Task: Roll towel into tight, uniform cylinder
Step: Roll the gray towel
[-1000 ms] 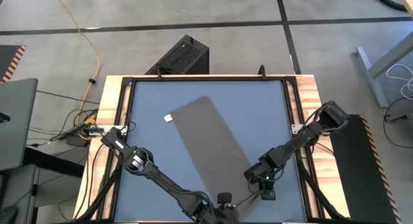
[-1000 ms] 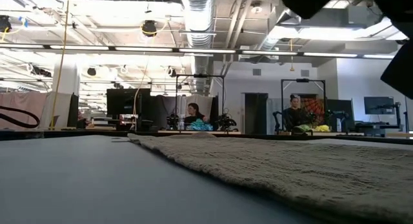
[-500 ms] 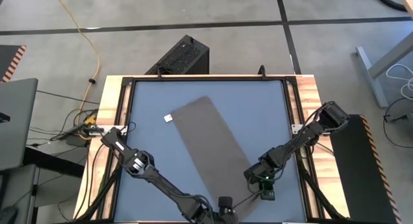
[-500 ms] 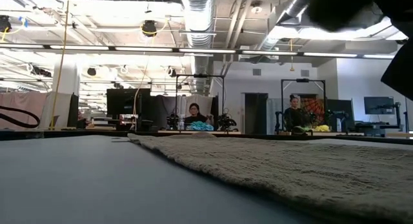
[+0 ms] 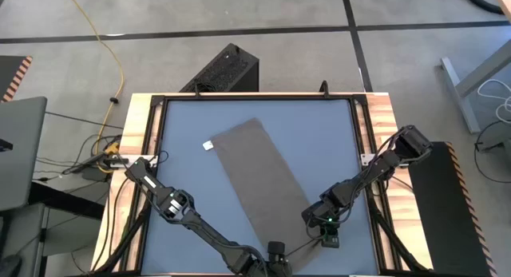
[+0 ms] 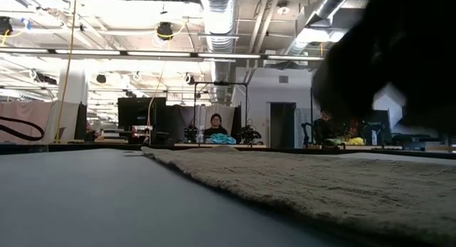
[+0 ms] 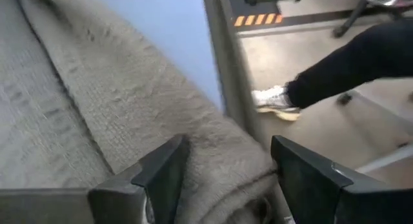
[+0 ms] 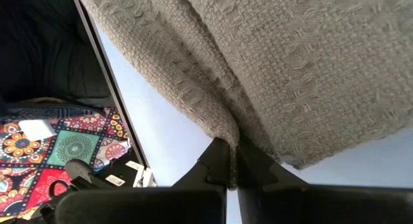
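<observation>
The taupe towel lies flat and slantwise on the blue-grey tabletop, from the far middle to the near edge. Its white tag sits at the far left corner. My left gripper is low over the towel's near end and open. In the left wrist view its fingers stand on either side of a raised ridge of cloth. My right gripper is at the towel's right long edge, near the near corner, shut on the cloth. In the low view the towel fills the foreground under a dark blurred arm. My left gripper has the ridge of cloth between its open fingers; I cannot tell whether they touch it. My right gripper pinches a raised fold of the towel's right edge between its two fingers, slanting down from the table's right side. The cloth around the fold lies on the table.
The table's dark rail and wooden frame run all round. A person's dark trouser leg and white shoe show on the floor just past the near edge. A black box stands beyond the far edge. Bare tabletop lies left of the towel.
My left gripper has sunk toward the towel's near end; in the low view its dark shape has come down over the cloth at the right. The towel and my right gripper have stayed where they were.
</observation>
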Available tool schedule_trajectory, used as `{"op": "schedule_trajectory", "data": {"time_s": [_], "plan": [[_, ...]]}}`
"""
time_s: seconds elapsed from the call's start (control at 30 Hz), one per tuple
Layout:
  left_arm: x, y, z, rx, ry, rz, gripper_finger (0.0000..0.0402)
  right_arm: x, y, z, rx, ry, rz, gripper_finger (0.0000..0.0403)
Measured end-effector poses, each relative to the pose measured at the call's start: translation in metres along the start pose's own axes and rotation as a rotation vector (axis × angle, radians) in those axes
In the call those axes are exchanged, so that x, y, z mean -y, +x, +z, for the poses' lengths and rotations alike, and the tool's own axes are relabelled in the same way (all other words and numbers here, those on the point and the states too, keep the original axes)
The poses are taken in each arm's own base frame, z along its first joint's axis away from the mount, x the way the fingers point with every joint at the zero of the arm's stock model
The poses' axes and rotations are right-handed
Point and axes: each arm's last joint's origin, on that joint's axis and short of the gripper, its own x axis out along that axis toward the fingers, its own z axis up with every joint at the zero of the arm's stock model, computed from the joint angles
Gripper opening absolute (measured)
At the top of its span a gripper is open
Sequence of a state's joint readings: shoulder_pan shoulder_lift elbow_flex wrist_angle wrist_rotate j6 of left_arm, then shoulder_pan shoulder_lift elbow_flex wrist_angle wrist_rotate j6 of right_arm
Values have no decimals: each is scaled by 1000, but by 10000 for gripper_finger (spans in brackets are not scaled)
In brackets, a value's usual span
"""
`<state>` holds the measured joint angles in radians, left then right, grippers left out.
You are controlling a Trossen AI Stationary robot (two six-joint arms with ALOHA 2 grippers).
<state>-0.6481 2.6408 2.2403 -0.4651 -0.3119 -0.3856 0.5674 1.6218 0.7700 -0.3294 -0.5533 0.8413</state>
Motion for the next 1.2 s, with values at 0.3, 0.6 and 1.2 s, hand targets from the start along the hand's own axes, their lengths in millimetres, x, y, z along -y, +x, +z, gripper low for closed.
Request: {"op": "schedule_trajectory", "data": {"time_s": [0.3, 0.6, 1.2], "plan": [[-1, 5, -6, -37, 16, 25, 151, 0, 0, 0, -2, 8, 1, 30], [-11, -4, 23, -9, -37, -69, 14, 0, 0, 0, -1, 37, 2, 30], [-14, -37, 45, 17, -124, -57, 3, 7, -11, 11, -67, 99, 121, 28]]}}
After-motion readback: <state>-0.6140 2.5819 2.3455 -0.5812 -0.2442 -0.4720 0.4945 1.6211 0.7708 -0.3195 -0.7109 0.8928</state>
